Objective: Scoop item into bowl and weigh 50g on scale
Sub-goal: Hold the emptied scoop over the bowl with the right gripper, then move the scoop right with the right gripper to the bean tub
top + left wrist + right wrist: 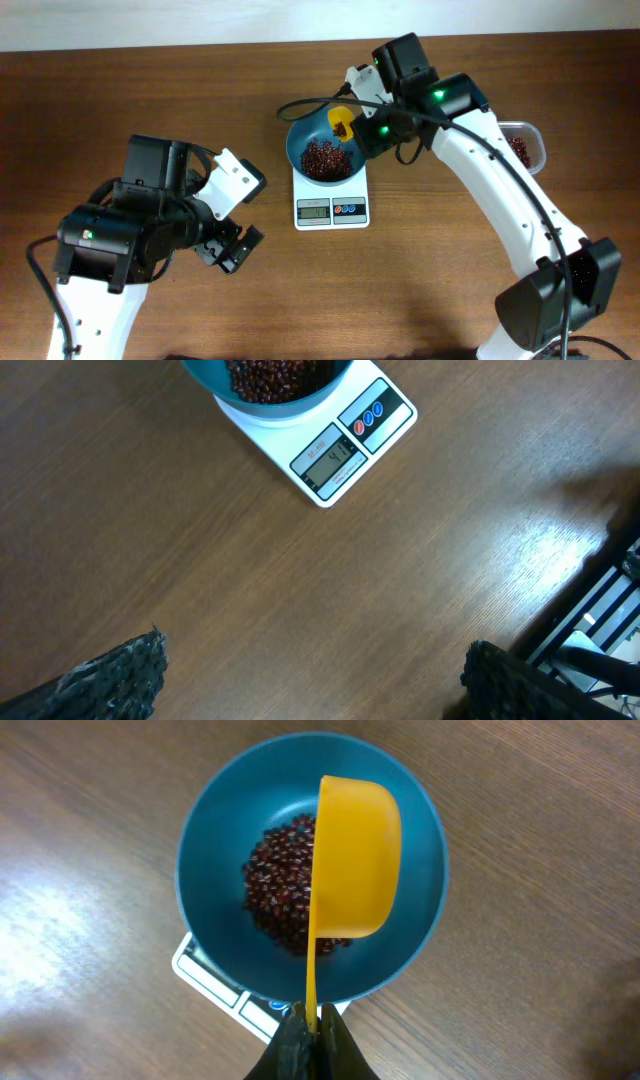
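Note:
The teal-blue bowl (303, 140) stands on the white scale (332, 210) and holds a heap of reddish-brown beans (325, 160). In the right wrist view the beans (280, 890) lie at the bottom of the bowl (215, 840). My right gripper (312, 1020) is shut on the handle of a yellow scoop (355, 855), which is turned on its side over the bowl. My left gripper (315, 670) is open and empty over bare wood, left of the scale (330, 455). The scale's display is lit; its digits are too small to read surely.
A clear plastic tub (522, 147) with more beans stands at the right behind the right arm. The table's far edge runs along the top of the overhead view.

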Tool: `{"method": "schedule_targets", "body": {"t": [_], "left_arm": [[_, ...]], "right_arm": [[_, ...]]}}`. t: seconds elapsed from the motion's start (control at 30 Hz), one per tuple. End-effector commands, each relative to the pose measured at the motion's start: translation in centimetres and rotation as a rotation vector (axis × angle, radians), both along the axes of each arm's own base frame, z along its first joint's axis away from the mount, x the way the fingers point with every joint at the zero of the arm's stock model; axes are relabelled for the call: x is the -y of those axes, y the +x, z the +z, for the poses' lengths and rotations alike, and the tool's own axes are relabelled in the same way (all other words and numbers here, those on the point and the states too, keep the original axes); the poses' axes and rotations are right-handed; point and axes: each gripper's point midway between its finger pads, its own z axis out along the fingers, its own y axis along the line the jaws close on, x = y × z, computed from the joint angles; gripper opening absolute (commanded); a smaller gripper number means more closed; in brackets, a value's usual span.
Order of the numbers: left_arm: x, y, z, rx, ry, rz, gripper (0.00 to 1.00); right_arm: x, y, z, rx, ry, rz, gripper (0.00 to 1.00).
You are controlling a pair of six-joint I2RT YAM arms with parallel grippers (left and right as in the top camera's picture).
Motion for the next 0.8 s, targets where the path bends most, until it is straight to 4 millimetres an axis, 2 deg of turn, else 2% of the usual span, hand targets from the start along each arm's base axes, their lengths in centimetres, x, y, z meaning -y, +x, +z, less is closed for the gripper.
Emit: {"method": "schedule_targets", "body": {"t": [0.0, 0.3, 0.47, 0.77], "left_arm": [[0.1, 0.1, 0.7, 0.025, -0.009, -0.014, 0.99], [0.1, 0.1, 0.7, 0.025, -0.009, -0.014, 0.99], [0.1, 0.1, 0.7, 0.025, -0.009, -0.014, 0.99], [0.1, 0.1, 0.7, 0.025, -0.009, -0.014, 0.99]], "right_arm": [[-0.5, 0.8, 0.2, 0.064, -0.078, 0.016, 0.04], [-0.8, 1.0, 0.4, 0.102, -0.118, 0.029, 0.04], [0.7, 1.7, 0.2, 0.149, -0.229, 0.048, 0.04], [-0.5, 1.2, 0.1, 0.155, -0.235, 0.083, 0.04]]}}
